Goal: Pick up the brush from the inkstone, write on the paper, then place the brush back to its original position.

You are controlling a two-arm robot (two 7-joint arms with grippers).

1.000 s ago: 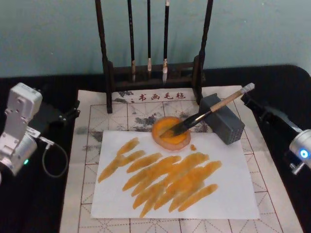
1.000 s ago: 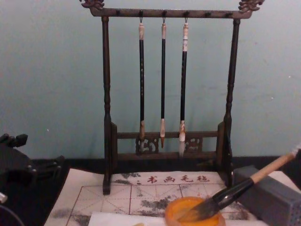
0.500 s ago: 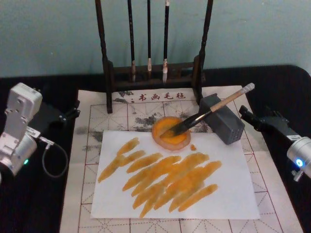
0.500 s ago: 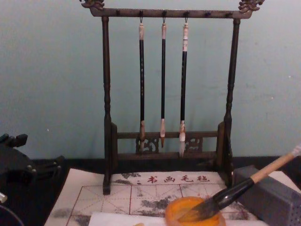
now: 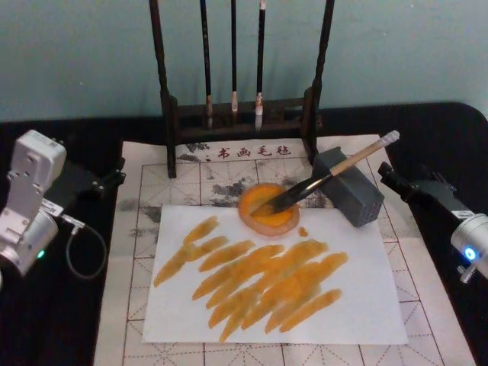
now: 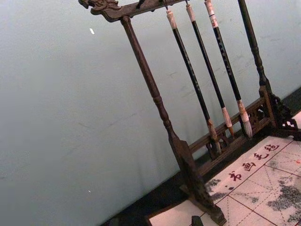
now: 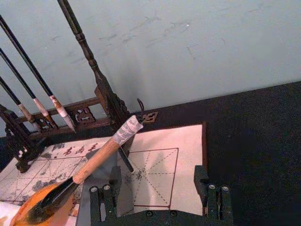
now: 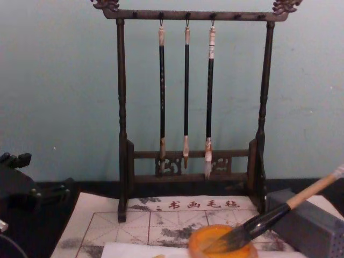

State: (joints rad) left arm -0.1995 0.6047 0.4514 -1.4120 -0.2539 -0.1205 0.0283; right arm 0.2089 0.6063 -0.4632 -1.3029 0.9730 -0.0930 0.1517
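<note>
The brush [image 5: 328, 175] lies at a slant, its dark bristles in the inkstone [image 5: 268, 217], a round dish stained orange, and its tan handle across a grey block [image 5: 354, 194]. Its white end cap [image 7: 127, 129] points toward my right gripper [image 5: 390, 177]. That gripper is open and holds nothing, a short way right of the cap; its fingers [image 7: 101, 202] stand wide apart. The white paper [image 5: 358, 305] lies in front of the dish, covered with orange strokes. My left gripper [image 5: 116, 171] is parked open at the mat's left edge, also seen as the left gripper [image 8: 37, 185] from the chest.
A dark wooden rack [image 5: 164, 91] with three thin hanging brushes [image 8: 186, 91] stands behind the dish. A gridded mat [image 5: 130, 252] with red characters lies under the paper. Black tabletop [image 5: 450, 137] flanks the mat on both sides. A grey cable [image 5: 76, 252] loops by my left arm.
My right gripper has shifted only slightly. The brush and my left arm have stayed put.
</note>
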